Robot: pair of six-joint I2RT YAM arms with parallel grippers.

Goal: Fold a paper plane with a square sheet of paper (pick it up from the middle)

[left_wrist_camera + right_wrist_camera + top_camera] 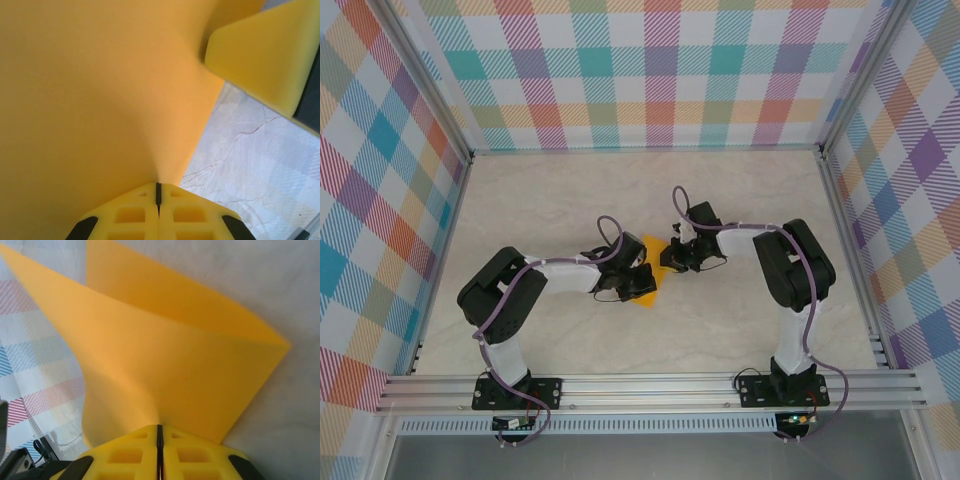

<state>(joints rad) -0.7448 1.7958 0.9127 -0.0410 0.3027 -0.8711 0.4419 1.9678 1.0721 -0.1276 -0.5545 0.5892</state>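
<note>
The square sheet of paper [654, 250] is orange-yellow and hangs folded between both grippers above the middle of the table. My left gripper [642, 283] is shut on its near-left part. My right gripper [675, 258] is shut on its far-right part, close beside the left one. In the left wrist view the paper [100, 90] rises from the closed left gripper [158, 186], and a yellow finger of the right gripper [260, 55] shows at top right. In the right wrist view the paper [175, 370] stands as a folded double layer pinched in the closed right gripper [160, 429].
The pale marble-patterned tabletop [570, 200] is boxed in by plaid walls [650, 70] at the back and both sides. An aluminium rail [650, 385] runs along the near edge by the arm bases.
</note>
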